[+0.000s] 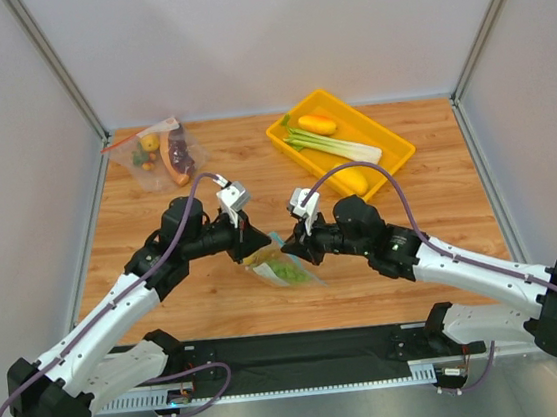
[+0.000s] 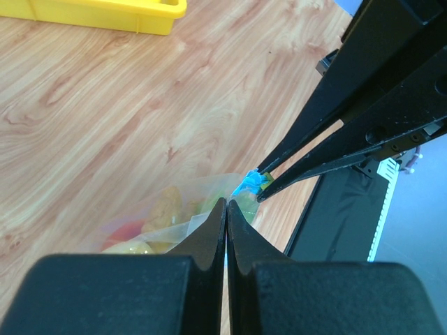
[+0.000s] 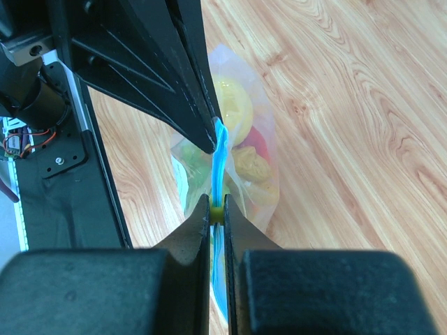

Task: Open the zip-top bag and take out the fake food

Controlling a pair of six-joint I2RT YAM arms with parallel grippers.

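The zip-top bag (image 1: 287,268) is held just above the table between both arms. It is clear, with a light-blue zip strip (image 3: 220,157) along its mouth. My left gripper (image 1: 252,249) is shut on one end of the strip; its tips (image 2: 227,204) meet at the bag's top edge. My right gripper (image 3: 217,202) is shut on the small yellow slider (image 3: 217,209) on the strip, and it also shows in the left wrist view. The fake food is inside the bag: a round yellow piece (image 3: 234,105), a lumpy orange piece (image 3: 253,167), a red piece (image 3: 260,143) and a leafy green (image 3: 192,157).
A yellow tray (image 1: 369,121) at the back right holds a green-white leek (image 1: 336,142), an orange piece and a yellow piece. A second clear bag (image 1: 156,152) with a red-orange strip and toy food lies at the back left. Walls enclose three sides.
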